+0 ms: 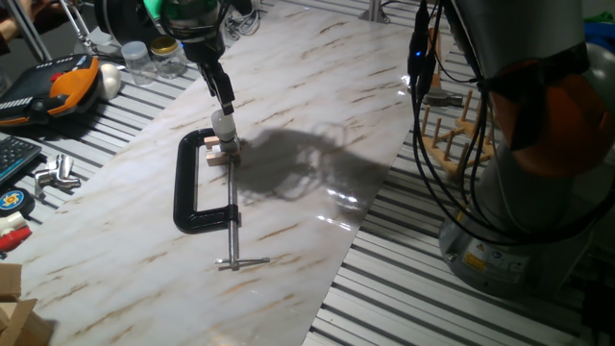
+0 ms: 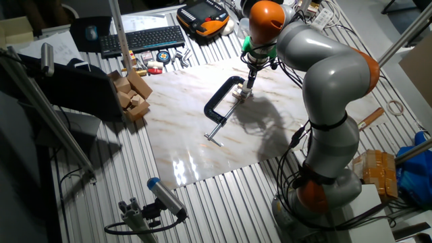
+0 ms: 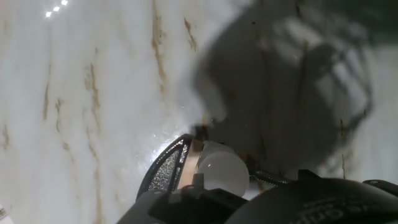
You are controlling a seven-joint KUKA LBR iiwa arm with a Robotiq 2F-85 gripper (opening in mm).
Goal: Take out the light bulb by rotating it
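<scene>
The light bulb (image 1: 224, 124) is small, frosted white and round. It stands upright with its silvery base in a small wooden block (image 1: 220, 151) that a black C-clamp (image 1: 189, 197) holds on the marble board. My gripper (image 1: 227, 106) comes straight down onto the bulb's top, with the fingers close together and pinching it. In the hand view the bulb (image 3: 222, 172) sits right at my dark fingertips, beside the clamp's textured frame (image 3: 165, 172). In the other fixed view my gripper (image 2: 249, 82) is over the clamp (image 2: 220, 102).
The marble board (image 1: 288, 106) lies on a slatted metal table. An orange-and-black tool (image 1: 60, 85) with a white ball and clear jars (image 1: 152, 58) stand at the back left. A wooden peg rack (image 1: 452, 130) and cables are at the right. Wooden blocks (image 2: 129, 93) and a keyboard (image 2: 142, 39) lie beyond the board.
</scene>
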